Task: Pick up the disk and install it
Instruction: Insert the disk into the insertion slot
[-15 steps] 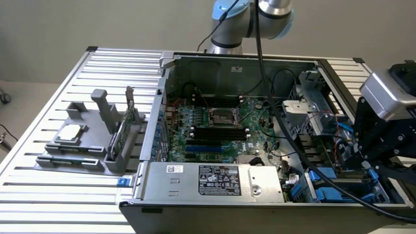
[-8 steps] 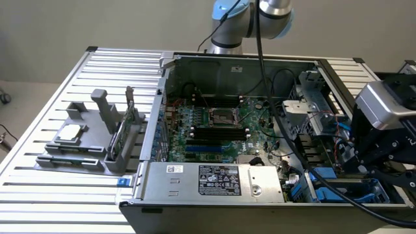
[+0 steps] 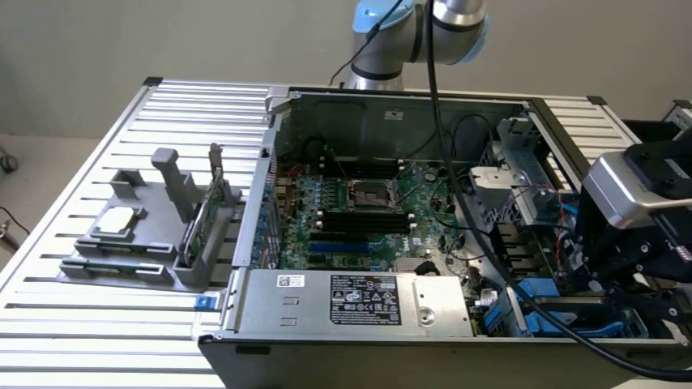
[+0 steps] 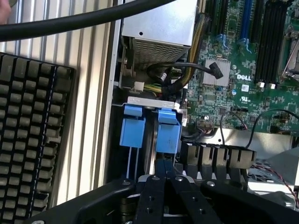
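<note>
My gripper is shut, with its black fingertips pressed together and nothing between them. It hovers over the drive bay at the open computer case's corner. Two bright blue carrier ends stand side by side in that bay, edge-on. The fingertips sit right at the one closer to the motherboard. The disk's metal face and label are hidden, so I cannot tell which carrier holds it. In the exterior view the gripper hangs at the case's right end, above blue parts.
The open case holds a green motherboard and a silver power supply. A grey fixture with a small silver chip stands on the slatted table at the exterior view's left. A black keyboard lies beside the case. A thick black cable crosses overhead.
</note>
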Robot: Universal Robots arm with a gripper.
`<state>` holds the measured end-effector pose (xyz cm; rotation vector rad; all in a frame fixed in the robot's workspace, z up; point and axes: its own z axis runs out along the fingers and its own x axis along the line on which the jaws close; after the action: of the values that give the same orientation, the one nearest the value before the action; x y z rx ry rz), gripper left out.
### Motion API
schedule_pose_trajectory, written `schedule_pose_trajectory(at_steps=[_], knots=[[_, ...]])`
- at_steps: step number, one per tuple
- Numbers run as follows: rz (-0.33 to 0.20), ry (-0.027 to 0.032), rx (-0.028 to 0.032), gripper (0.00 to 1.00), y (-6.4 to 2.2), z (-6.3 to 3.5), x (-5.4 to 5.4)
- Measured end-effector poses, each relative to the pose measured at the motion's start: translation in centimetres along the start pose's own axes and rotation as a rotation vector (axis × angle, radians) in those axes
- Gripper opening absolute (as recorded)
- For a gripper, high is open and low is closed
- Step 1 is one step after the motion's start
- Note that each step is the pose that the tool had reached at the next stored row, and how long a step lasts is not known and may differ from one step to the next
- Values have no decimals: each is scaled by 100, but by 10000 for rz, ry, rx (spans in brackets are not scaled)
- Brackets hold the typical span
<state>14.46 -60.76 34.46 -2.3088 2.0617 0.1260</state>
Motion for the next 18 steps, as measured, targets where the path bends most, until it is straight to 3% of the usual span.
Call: schedule_pose_trajectory(at_steps=[7,18], knots=[[-38,-2,-3,11,-18,118,-3],[-42,5,-4,11,-19,180,3]])
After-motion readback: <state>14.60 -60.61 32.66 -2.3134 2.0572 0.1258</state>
